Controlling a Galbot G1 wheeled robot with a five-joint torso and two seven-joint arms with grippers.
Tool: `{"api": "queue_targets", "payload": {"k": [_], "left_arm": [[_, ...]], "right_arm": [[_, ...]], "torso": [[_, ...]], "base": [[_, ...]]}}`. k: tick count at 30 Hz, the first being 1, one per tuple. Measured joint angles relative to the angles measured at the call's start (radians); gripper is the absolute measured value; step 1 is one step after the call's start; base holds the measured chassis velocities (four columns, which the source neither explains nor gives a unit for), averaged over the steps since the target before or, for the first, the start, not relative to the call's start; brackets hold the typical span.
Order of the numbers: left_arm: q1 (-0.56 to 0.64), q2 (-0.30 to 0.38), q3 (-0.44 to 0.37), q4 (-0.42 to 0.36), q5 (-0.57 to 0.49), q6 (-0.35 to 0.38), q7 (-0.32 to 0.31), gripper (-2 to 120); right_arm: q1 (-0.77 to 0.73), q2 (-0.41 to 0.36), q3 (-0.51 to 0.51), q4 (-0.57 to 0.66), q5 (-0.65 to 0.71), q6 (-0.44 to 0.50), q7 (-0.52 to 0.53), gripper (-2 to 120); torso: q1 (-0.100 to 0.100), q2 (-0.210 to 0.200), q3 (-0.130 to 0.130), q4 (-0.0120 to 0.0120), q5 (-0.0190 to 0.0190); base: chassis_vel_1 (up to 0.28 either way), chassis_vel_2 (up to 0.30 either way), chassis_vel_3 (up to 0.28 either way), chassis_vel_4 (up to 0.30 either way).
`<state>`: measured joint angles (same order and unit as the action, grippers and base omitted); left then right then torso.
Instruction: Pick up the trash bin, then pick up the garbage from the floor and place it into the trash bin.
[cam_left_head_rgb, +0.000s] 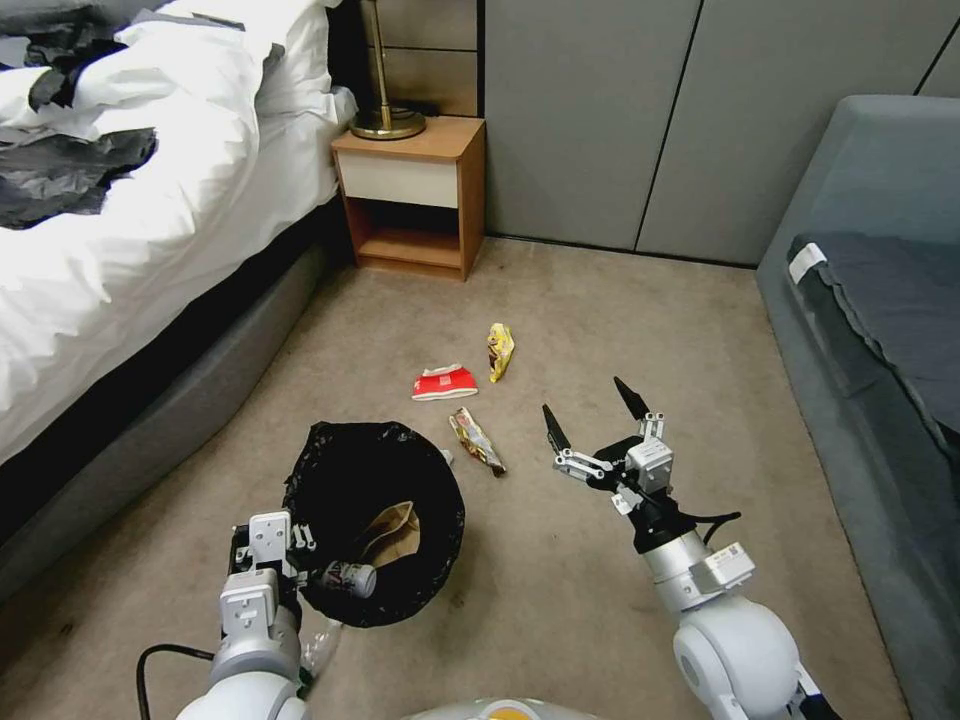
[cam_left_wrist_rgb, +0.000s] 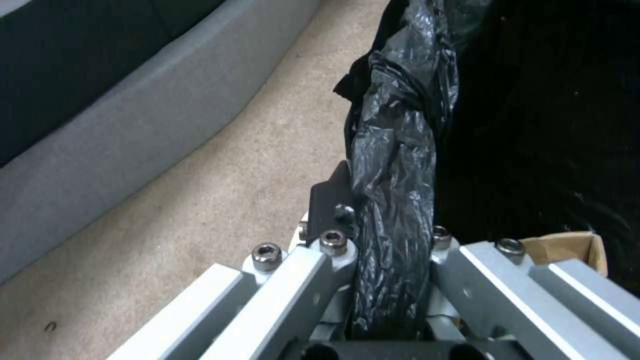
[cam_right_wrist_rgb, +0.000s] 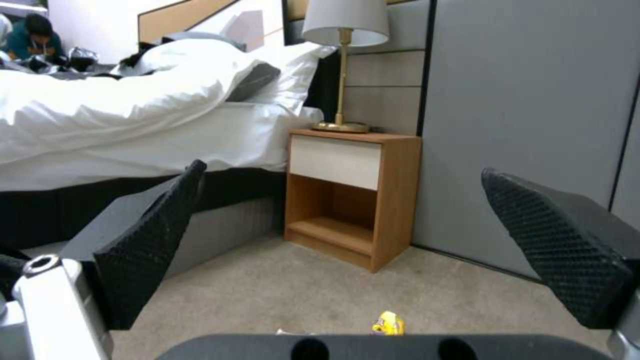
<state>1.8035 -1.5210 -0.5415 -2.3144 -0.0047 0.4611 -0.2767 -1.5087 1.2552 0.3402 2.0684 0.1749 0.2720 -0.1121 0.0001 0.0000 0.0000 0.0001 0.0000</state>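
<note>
My left gripper is clamped on the bag-lined rim of the trash bin, a light, stiff bucket under slippery film, so the rim is the place to hold it. Inside lie a brown paper bag and a drink can. My right gripper hangs spread wide above the carpet. Near it lie the dark wrapper, the red-and-white packet and the yellow wrapper, all thin and crinkly, best pinched across their middle. Bed left, nightstand ahead.
</note>
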Motion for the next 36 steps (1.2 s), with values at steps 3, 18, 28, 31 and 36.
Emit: {"api": "queue_targets", "payload": {"k": [3,18,28,31,36], "left_arm": [[0.000,0.000,0.000,0.000,0.000,0.000,0.000,2],[0.000,-0.002,-0.008,0.000,-0.001,0.000,-0.001,2],[-0.007,-0.006,-0.011,0.021,0.000,0.001,-0.002,2],[-0.005,-0.007,-0.011,0.022,0.003,0.002,-0.003,2],[-0.001,-0.007,-0.013,0.022,0.004,0.002,-0.003,2]], "right_arm": [[0.005,-0.001,0.000,-0.004,0.000,0.000,-0.001,100],[0.289,-0.111,-0.139,-0.204,0.044,-0.096,0.032,100],[0.569,-0.136,-0.383,-0.479,0.126,-0.267,0.028,100],[0.657,-0.110,-0.479,-0.610,0.123,-0.293,0.023,100],[0.732,-0.069,-0.553,-0.724,0.097,-0.283,0.001,100]], "torso": [[0.000,0.000,0.000,-0.0002,0.0000],[0.000,0.000,0.000,0.0000,0.0000],[0.000,0.000,0.000,0.0000,0.0000],[0.000,0.000,0.000,-0.0001,0.0000],[0.000,0.000,0.000,0.0000,0.0000]], "base": [[0.000,0.000,0.000,0.000],[0.000,0.000,0.000,0.000],[0.000,0.000,0.000,0.000],[0.000,0.000,0.000,0.000],[0.000,0.000,0.000,0.000]]}}
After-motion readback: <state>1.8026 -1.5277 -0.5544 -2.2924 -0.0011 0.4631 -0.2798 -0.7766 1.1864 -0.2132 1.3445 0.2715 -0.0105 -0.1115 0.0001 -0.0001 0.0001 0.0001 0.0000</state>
